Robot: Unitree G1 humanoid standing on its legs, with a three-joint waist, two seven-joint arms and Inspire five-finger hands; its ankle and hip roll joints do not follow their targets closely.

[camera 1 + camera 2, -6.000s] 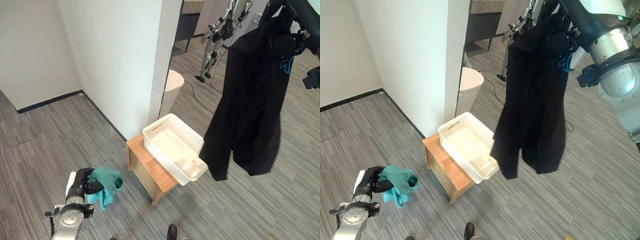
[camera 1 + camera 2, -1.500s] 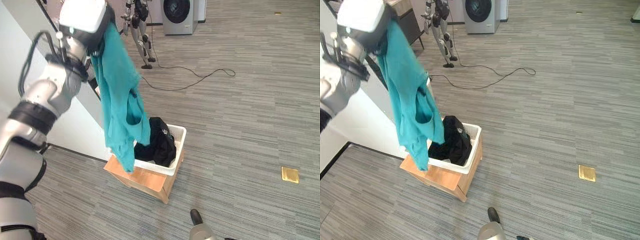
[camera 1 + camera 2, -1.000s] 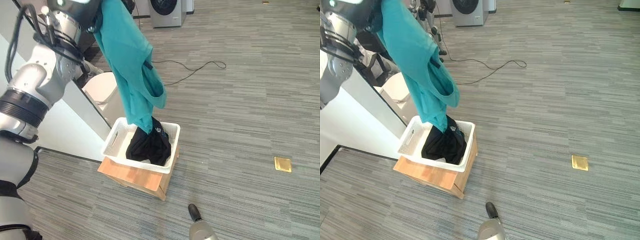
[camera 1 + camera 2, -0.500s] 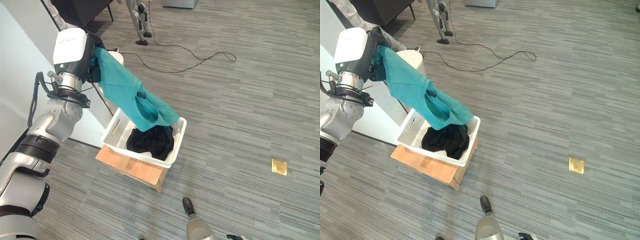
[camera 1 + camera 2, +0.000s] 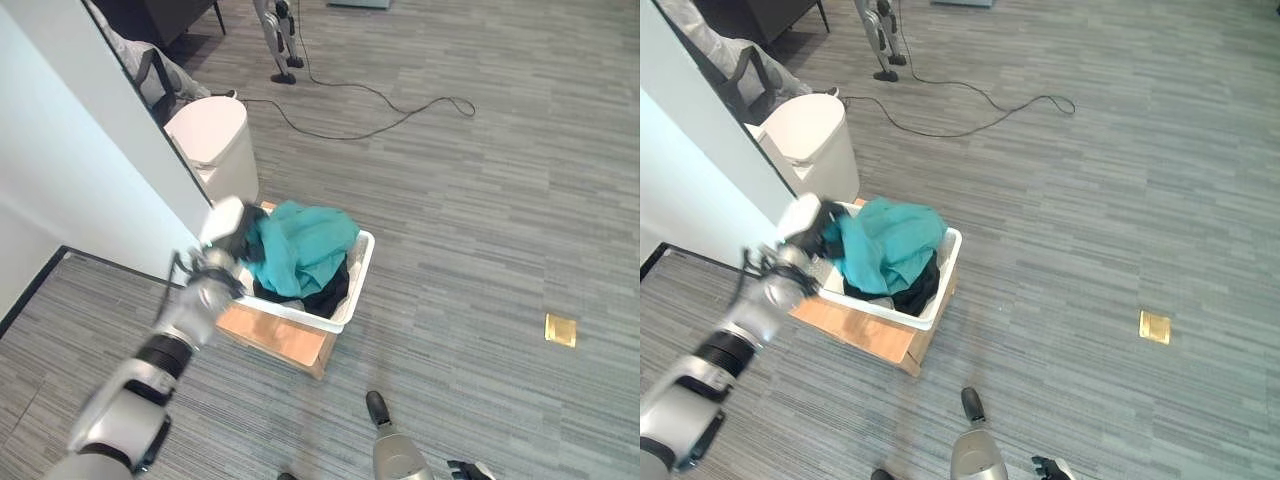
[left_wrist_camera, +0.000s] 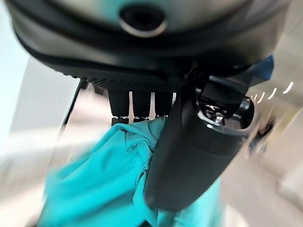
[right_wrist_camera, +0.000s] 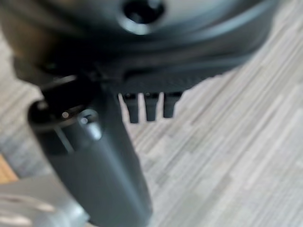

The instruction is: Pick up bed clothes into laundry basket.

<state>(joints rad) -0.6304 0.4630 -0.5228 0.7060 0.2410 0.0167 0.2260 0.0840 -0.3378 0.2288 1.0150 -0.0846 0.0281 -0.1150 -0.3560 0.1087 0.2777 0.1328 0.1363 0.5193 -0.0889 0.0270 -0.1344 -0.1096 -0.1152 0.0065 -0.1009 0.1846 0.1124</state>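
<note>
In the left eye view, the white laundry basket (image 5: 355, 285) sits on a low wooden stand (image 5: 285, 342) on the floor, beside a white bin (image 5: 213, 145). The teal garment (image 5: 300, 250) lies heaped in the basket over a black garment (image 5: 325, 296), reaching toward the basket's far corner. The left hand (image 5: 235, 245) is at the basket's near-left rim, touching the teal cloth's edge.

In the right eye view, the teal heap extends away from the left hand across the basket.

In the left wrist view, the fingers (image 6: 142, 108) and thumb appear to pinch a teal fold; release looks like the next move.

In the right wrist view, the right hand (image 7: 106, 156) is over bare floor, fingers straight, holding nothing.
</note>
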